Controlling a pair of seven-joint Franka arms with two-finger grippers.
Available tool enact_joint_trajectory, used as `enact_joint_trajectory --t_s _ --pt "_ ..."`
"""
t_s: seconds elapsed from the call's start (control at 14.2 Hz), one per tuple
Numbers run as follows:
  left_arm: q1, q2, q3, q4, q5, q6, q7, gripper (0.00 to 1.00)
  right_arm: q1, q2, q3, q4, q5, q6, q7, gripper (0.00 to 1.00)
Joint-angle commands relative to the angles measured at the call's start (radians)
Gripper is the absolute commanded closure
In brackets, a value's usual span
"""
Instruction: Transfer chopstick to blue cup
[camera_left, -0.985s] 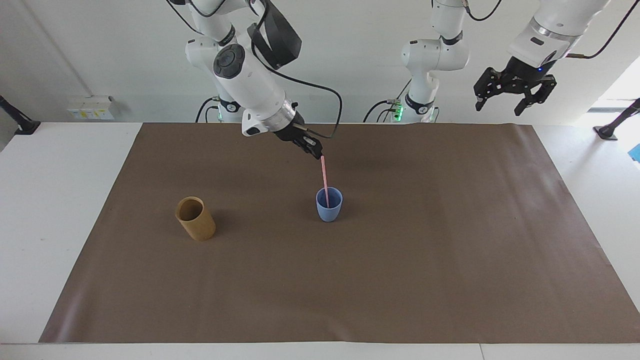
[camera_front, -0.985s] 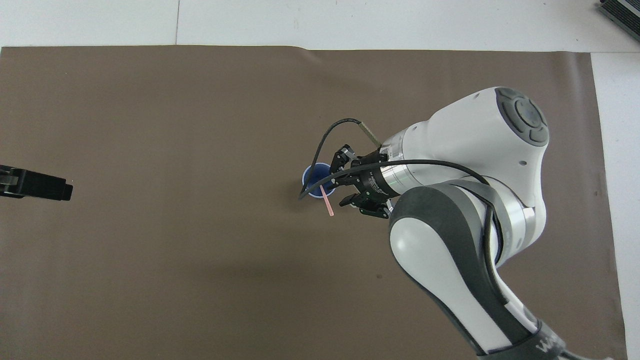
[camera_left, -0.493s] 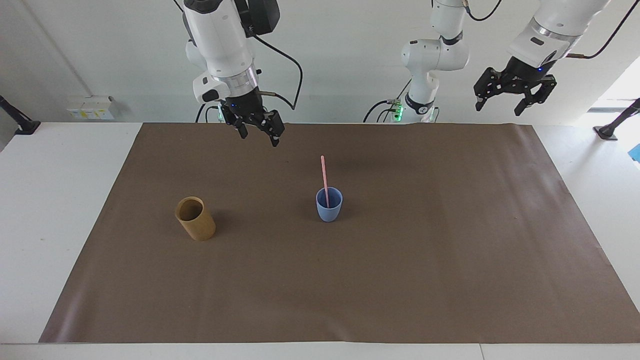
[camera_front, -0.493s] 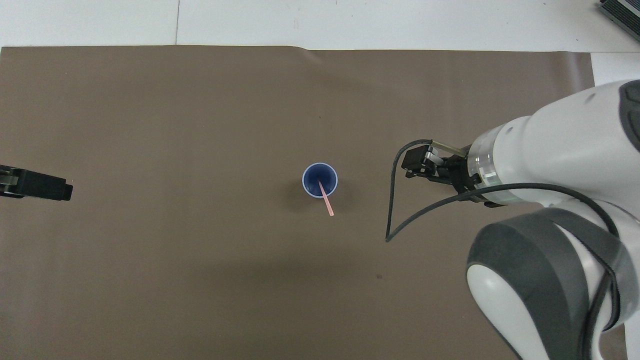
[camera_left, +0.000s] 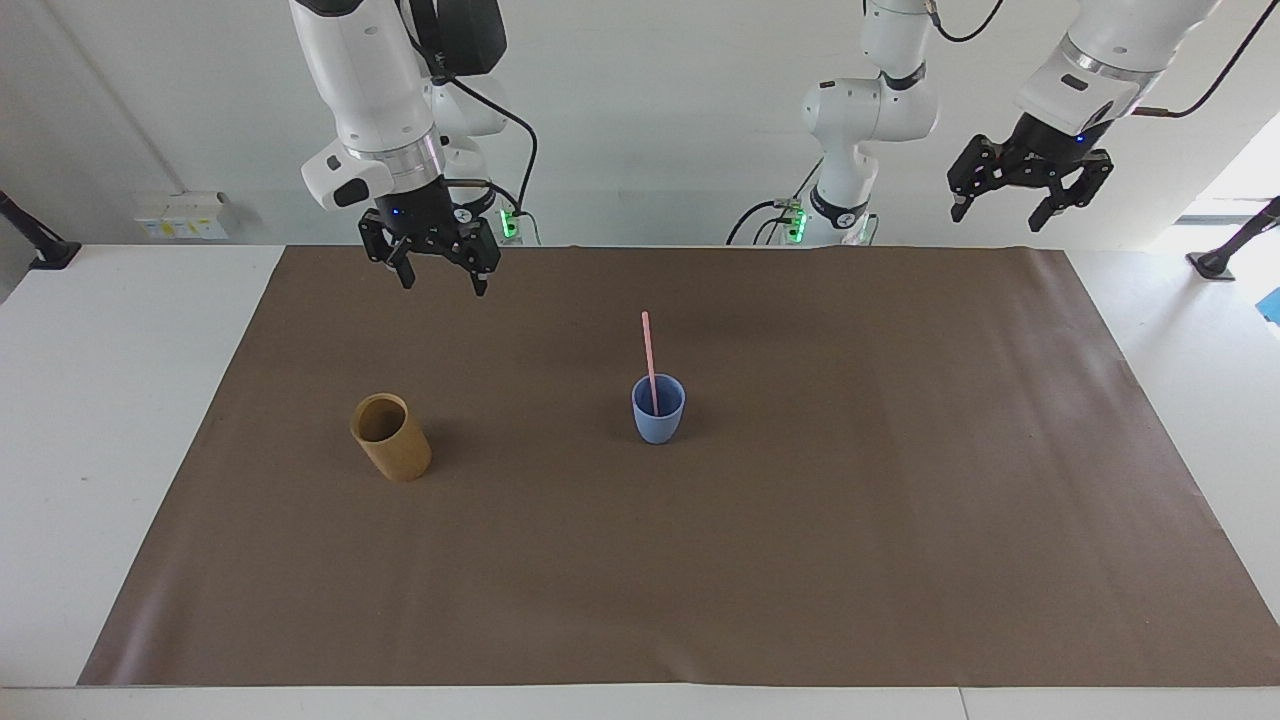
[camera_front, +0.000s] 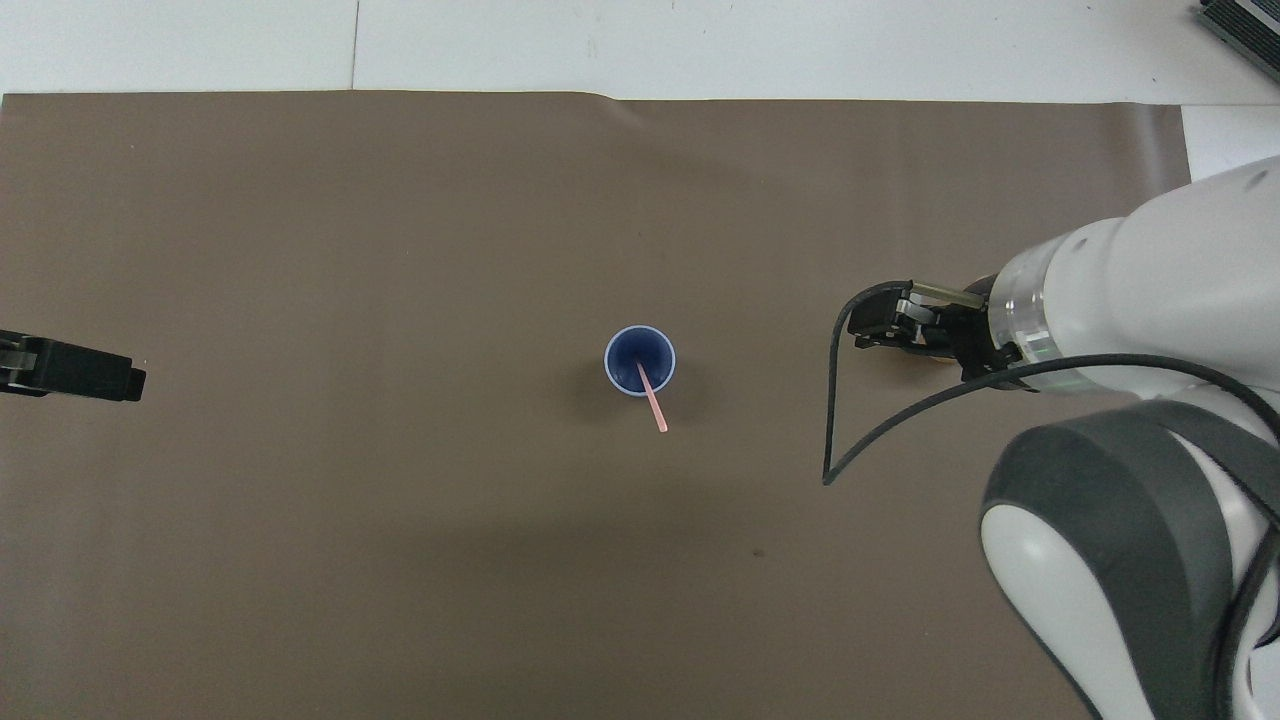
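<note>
Facing view: my right gripper (camera_left: 437, 282) hangs empty with fingers spread wide, over the brown paper mat (camera_left: 900, 500) near its robot-side edge. My left gripper (camera_left: 1002, 212), also spread and empty, waits raised above the left arm's end of the table. A thin pale pink chopstick (camera_left: 649, 362) stands in the small light blue cup (camera_left: 658, 418) at mid-mat, long axis nearly upright, top leaning slightly toward me. A tan-brown cylindrical cup (camera_left: 391, 437) sits toward the right arm's end. Bare mat surrounds both cups.
</note>
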Motion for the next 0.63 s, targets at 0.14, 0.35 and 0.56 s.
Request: enact_joint_trajectory --t_s 0.14,0.35,0.56 --pt "0.017 -0.014 -0.009 -0.008 -0.006 -0.010 0.006 0.00 -0.027 0.005 0.007 0.018 -0.016 -0.016 -0.030 0.00" --pt "0.018 -0.015 -0.009 -0.008 -0.006 -0.010 0.006 0.00 -0.032 0.005 0.007 0.018 -0.016 -0.016 -0.032 0.00" --pt "0.017 -0.015 -0.009 -0.008 -0.006 -0.010 0.006 0.00 -0.041 0.005 0.006 0.015 -0.016 -0.016 -0.038 0.00"
